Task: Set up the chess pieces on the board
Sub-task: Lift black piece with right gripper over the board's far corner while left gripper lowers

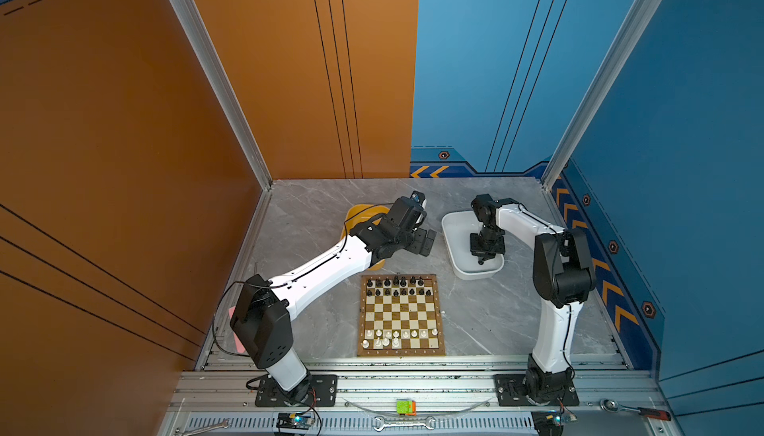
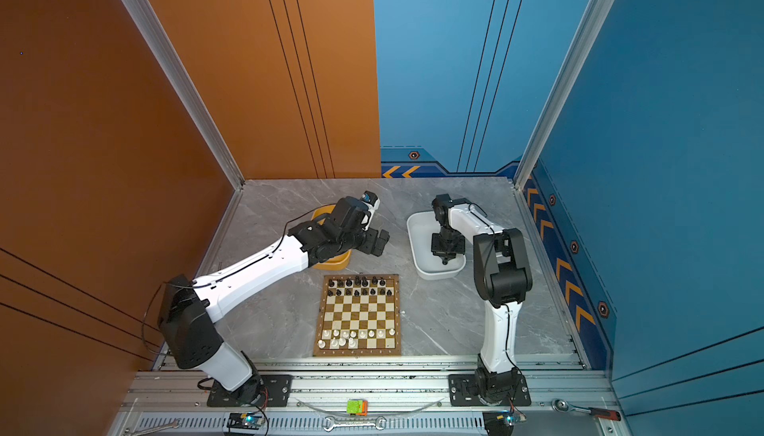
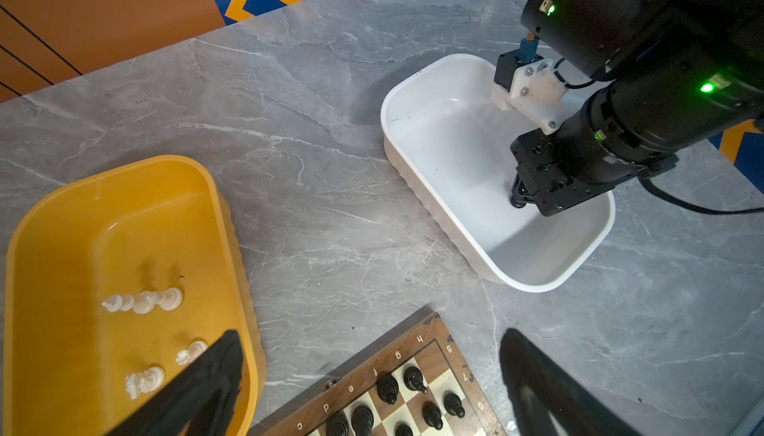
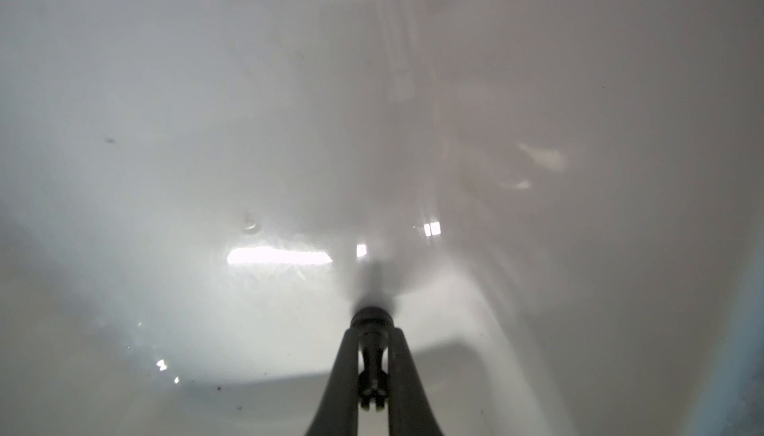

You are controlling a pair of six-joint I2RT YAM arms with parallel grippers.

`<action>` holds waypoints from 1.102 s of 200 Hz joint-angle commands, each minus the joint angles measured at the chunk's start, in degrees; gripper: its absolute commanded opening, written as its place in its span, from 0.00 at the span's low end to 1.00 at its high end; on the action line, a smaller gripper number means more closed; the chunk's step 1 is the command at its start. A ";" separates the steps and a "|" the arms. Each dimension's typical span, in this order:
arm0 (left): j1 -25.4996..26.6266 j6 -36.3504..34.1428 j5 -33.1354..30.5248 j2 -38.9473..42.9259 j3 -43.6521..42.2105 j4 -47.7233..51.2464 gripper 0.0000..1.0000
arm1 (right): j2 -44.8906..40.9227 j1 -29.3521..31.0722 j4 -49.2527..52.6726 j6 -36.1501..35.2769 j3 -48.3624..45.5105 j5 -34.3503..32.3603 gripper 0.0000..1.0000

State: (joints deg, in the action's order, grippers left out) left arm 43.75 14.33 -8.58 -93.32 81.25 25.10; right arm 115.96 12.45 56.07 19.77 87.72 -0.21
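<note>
- Inside the white tub (image 3: 386, 132), the right gripper (image 4: 373, 330) clamps a black piece (image 4: 372, 317), its long axis along the fingers.
- From there the board (image 1: 400, 314) lies leftward, toward the arm bases; the left gripper (image 1: 426, 243) hangs open, empty.

Open tabletop (image 3: 322, 206) separates yellow tub (image 3: 53, 248) from white tub (image 3: 434, 144); the board's (image 1: 400, 314) middle rows stand free.

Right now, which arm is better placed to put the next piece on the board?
Right: the right gripper is shut on a black piece in the white tub; the left gripper hangs open and empty.
</note>
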 commanded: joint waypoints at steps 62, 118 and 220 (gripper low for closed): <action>-5.58 2.30 -4.29 16.81 -15.92 0.29 0.98 | -7.62 13.19 8.24 4.50 9.16 0.49 0.04; -10.01 4.91 -4.52 28.84 -26.96 1.59 0.98 | -7.50 21.38 8.64 7.26 8.28 0.50 0.04; -11.83 4.32 -3.72 34.19 -27.95 5.19 0.98 | -4.64 30.29 3.59 10.89 1.70 1.70 0.05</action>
State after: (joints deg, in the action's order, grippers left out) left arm 32.51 18.92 -11.99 -60.25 52.93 27.83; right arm 109.73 41.71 61.32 28.64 91.09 0.56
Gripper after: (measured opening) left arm 0.976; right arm 0.112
